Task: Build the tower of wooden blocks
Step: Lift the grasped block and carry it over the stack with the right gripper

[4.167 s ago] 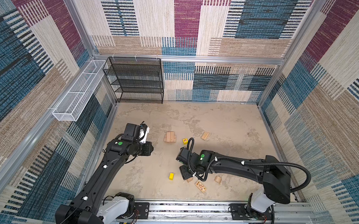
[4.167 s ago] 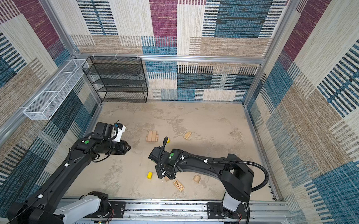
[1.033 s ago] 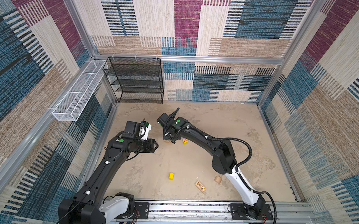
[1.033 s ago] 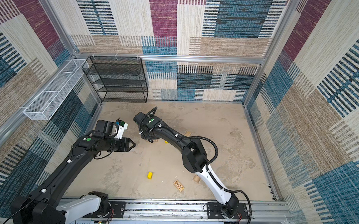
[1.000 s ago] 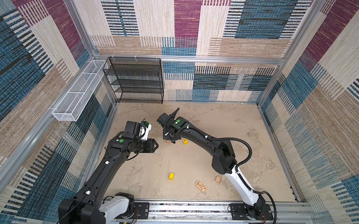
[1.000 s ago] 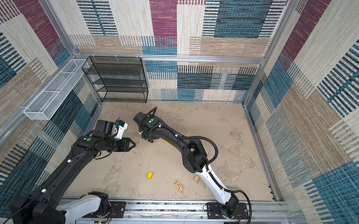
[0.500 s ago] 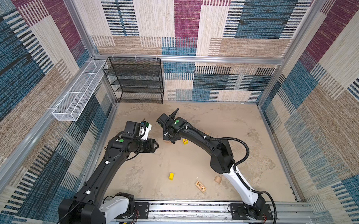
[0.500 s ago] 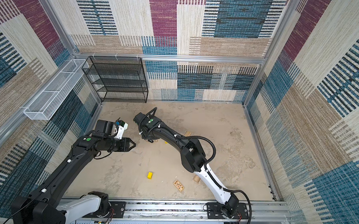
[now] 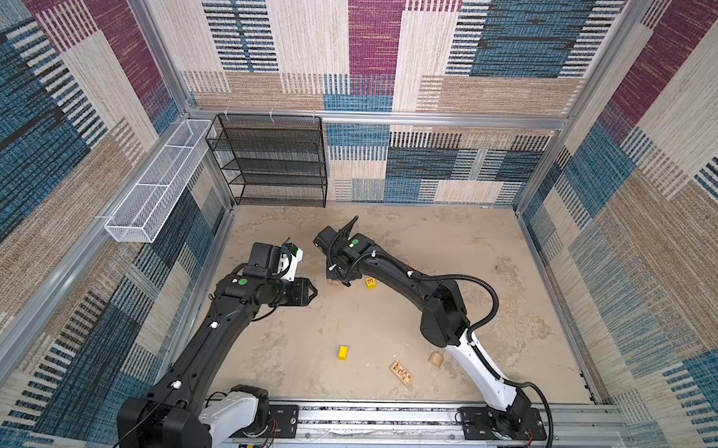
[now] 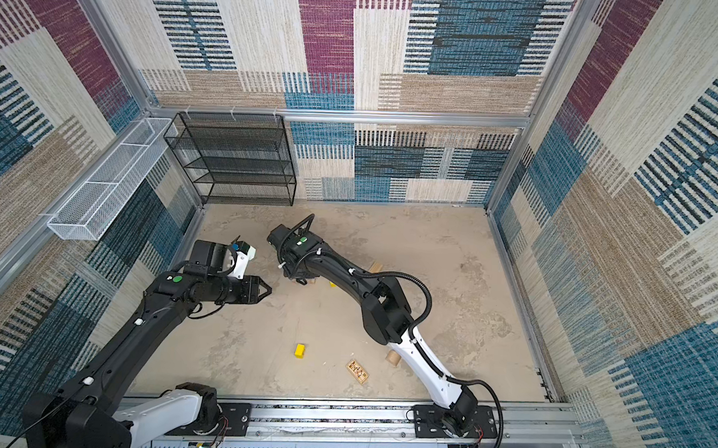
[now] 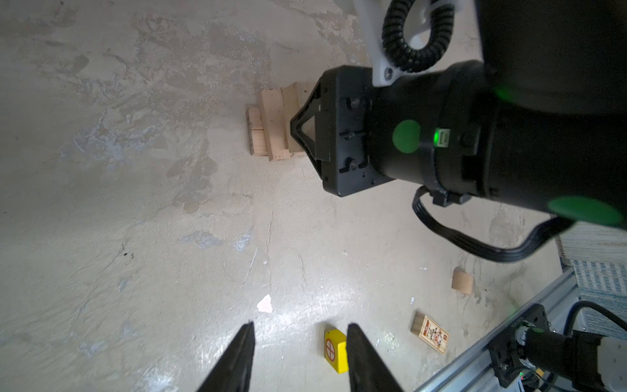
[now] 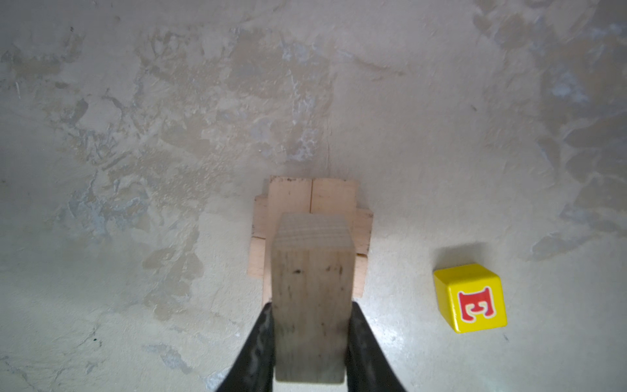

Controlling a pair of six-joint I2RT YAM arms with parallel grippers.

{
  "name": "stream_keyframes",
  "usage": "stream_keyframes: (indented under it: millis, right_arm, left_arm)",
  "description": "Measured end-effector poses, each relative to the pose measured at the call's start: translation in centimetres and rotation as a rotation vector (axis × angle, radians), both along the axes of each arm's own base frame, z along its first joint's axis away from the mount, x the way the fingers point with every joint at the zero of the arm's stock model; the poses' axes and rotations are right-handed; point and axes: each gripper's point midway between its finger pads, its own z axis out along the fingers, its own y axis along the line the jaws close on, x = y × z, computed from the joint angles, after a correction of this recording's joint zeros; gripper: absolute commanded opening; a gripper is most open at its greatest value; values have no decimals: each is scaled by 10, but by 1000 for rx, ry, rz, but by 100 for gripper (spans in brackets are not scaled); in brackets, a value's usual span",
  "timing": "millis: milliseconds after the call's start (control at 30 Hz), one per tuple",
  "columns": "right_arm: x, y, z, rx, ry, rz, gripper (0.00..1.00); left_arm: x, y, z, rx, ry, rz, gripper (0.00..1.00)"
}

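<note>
Tan block (image 12: 312, 298) over low tower (image 12: 291, 197)

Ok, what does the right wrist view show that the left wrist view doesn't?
Only right wrist: the yellow E block. Only left wrist: the open left gripper, a second yellow block, a patterned block, a rounded piece. Both: the low stack of tan blocks, and the tan block clamped in the right gripper.
</note>
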Motion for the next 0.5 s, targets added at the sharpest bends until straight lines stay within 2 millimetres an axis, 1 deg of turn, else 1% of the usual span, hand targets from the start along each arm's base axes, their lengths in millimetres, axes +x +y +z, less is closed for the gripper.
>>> stream_keyframes:
  millis: [100,267,333,500]
  right_arm:
    - [0,0,-1,-2,2,0,20]
    - [1,-1,-3,-5,4,0,22]
    - [1,0,-3,-6,4,3,25]
    - [2,1,0,1,-3,4,26]
  left_arm:
    - [0,0,0,0,0,0,48]
    - [0,0,0,0,0,0,48]
    - [0,0,0,0,0,0,48]
    - [0,0,0,0,0,1,48]
